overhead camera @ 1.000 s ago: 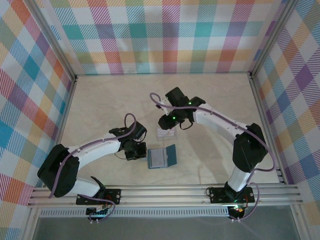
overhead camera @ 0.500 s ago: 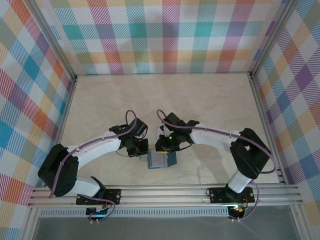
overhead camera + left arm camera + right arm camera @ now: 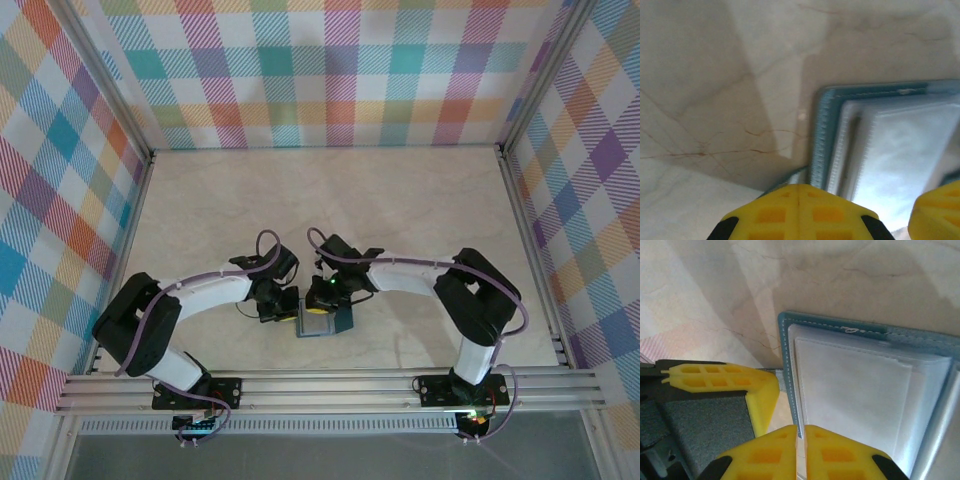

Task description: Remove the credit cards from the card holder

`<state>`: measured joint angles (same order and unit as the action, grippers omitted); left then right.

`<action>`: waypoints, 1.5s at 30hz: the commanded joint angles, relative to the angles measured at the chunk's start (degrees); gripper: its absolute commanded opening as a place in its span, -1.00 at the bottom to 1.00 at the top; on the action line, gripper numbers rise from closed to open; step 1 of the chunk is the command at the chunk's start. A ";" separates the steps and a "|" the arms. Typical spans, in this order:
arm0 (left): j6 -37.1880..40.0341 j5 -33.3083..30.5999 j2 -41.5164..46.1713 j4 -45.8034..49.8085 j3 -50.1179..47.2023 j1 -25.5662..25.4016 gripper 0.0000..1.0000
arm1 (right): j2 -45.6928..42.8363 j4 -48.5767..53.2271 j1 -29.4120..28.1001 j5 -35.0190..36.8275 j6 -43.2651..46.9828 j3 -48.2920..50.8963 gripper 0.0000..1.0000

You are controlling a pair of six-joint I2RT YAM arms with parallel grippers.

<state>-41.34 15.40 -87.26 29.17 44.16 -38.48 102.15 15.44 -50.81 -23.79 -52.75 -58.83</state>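
Both grippers sit at the soft, open card holder [image 3: 832, 326] just ahead of their tips, left gripper [image 3: 799, 210] shut on the holder's strap, right gripper [image 3: 800, 450] almost shut (maybe nipping its rim); the thin, stiff, slippery credit cards want an edge pinch.

No writing, label, brand mark or number can be read on the card holder [image 3: 860, 390], nor anywhere else in these views.
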 commanded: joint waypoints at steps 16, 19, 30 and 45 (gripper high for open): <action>-0.42 -0.32 -0.94 -1.32 -3.12 1.30 -0.95 | 4.91 14.13 -2.69 6.47 2.85 -5.83 -0.47; -0.41 -0.33 -0.81 -1.22 -3.05 1.30 -0.95 | 4.87 18.20 -3.07 9.37 3.68 -6.68 -0.38; -0.47 -0.41 -0.28 -0.47 -2.72 1.30 -0.94 | 5.38 33.42 -6.28 22.38 6.04 -14.86 0.01; -0.14 -0.50 0.27 0.25 -2.45 1.32 -0.94 | 6.73 43.49 -7.54 32.44 6.52 -19.23 0.35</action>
<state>-41.32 16.64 -87.15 27.44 42.87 -37.39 109.43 54.83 -57.84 5.08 -46.04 -76.75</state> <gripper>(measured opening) 0.052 0.675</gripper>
